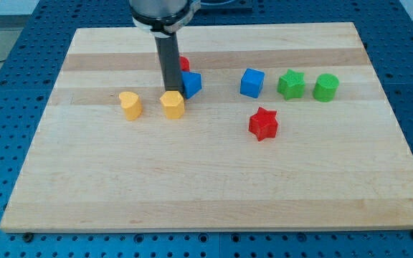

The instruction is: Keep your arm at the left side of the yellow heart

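Observation:
The yellow heart [130,104] lies left of the board's middle. A yellow hexagon-like block [172,104] lies a short way to its right. My tip [171,92] stands right at the top edge of that yellow hexagon, on the heart's right side and a block's width from it. A blue block [191,84] sits just right of the rod. A red block [184,63] is partly hidden behind the rod, so its shape cannot be made out.
A blue cube [252,82], a green star [290,84] and a green cylinder-like block [326,87] stand in a row on the view's right. A red star [263,123] lies below them. The wooden board [206,193] sits on a blue perforated table.

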{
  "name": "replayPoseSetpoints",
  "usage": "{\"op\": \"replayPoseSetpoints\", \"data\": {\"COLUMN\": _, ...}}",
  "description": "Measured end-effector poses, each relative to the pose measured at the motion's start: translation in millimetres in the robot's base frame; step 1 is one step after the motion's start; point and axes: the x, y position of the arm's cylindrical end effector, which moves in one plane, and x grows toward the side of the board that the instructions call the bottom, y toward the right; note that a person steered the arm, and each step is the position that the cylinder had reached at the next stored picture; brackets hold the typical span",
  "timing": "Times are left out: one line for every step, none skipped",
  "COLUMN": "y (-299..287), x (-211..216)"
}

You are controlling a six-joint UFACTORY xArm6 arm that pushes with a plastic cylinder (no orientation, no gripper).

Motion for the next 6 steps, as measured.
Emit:
{"op": "replayPoseSetpoints", "data": {"y": 10, "x": -8}}
{"op": "replayPoseSetpoints", "data": {"y": 13, "x": 13}}
{"op": "replayPoseSetpoints", "data": {"y": 69, "x": 32}}
{"op": "replayPoseSetpoints", "data": {"y": 96, "x": 55}}
{"op": "replayPoseSetpoints", "data": {"y": 113, "x": 85}}
{"op": "replayPoseSetpoints", "data": {"y": 193, "x": 86}}
